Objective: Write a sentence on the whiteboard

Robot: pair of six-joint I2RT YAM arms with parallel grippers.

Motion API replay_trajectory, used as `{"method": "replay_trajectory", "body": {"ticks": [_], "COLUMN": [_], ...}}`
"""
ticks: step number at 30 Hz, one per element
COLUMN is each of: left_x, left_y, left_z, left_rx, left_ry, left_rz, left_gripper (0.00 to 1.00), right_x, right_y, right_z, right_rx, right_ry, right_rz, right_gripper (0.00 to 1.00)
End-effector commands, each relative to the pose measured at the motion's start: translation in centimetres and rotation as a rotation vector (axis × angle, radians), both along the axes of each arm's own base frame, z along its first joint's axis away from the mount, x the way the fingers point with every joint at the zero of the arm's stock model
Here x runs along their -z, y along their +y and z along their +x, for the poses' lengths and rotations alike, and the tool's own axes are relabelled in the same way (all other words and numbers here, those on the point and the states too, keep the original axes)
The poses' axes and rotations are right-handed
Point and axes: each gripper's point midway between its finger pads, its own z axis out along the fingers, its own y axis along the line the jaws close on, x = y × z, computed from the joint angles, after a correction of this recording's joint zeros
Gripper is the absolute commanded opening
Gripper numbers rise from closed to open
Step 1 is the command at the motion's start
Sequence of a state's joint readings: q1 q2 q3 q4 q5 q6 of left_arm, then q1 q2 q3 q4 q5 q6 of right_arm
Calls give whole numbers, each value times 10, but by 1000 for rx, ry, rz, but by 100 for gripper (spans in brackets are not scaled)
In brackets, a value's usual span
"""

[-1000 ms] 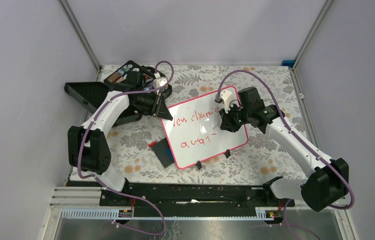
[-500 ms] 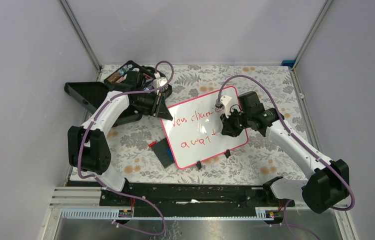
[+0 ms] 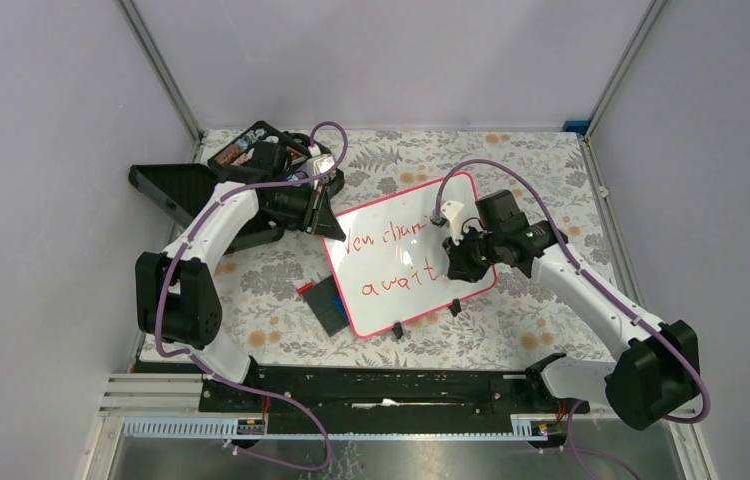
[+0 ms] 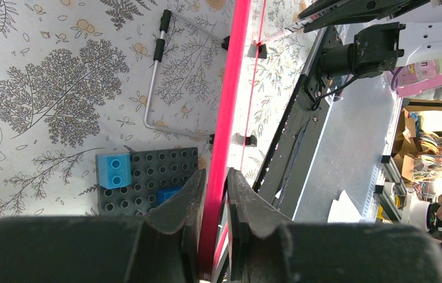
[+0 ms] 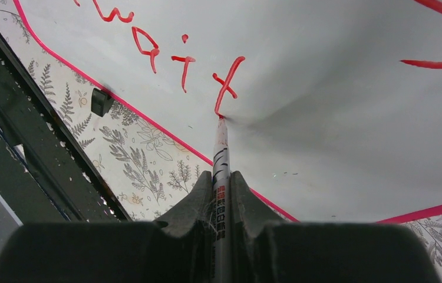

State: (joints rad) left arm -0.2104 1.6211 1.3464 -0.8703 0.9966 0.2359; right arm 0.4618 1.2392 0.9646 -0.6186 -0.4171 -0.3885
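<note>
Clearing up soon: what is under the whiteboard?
Under the whiteboard show a bent wire stand and part of a dark grey plate with blue blocks; the board covers whatever lies further beneath.

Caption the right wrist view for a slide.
Right hand grips a marker, tip touching the whiteboard at the end of the red sentence.

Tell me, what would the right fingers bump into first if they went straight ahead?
The whiteboard, most likely: the marker in the right fingers touches it at the last red letter.
</note>
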Motion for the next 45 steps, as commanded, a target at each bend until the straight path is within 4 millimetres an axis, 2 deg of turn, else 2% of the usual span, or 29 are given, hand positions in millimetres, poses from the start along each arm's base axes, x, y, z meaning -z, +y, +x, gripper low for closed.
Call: {"method": "replay_trajectory", "body": {"ticks": [1, 9, 14, 19, 26, 36, 45], "left_x": [37, 37, 36, 35, 34, 35, 36], "left_y": [5, 4, 4, 2, 1, 2, 2], "left_z": [5, 5, 5, 5, 4, 4, 4], "left_rx": [7, 9, 6, 11, 13, 11, 12], "left_ry": [-15, -15, -17, -16, -21, -21, -19], "left_rz": [145, 144, 144, 138, 140, 147, 147], "left_gripper": [0, 0, 0, 0, 0, 0, 0], "right_x": [-11, -21, -38, -46, -25, -7, -3], "right_y": [-12, -13, -4, -5, -16, -19, -20], "right_z": [12, 25, 18, 12, 13, 21, 21], "right_rx": [30, 54, 6, -8, 3, 23, 12], "right_ry": [-80, -115, -110, -114, -94, -81, -85], "right_rz": [-46, -56, 2, 6, -65, -99, -107], "right_gripper": [0, 0, 0, 0, 0, 0, 0]}}
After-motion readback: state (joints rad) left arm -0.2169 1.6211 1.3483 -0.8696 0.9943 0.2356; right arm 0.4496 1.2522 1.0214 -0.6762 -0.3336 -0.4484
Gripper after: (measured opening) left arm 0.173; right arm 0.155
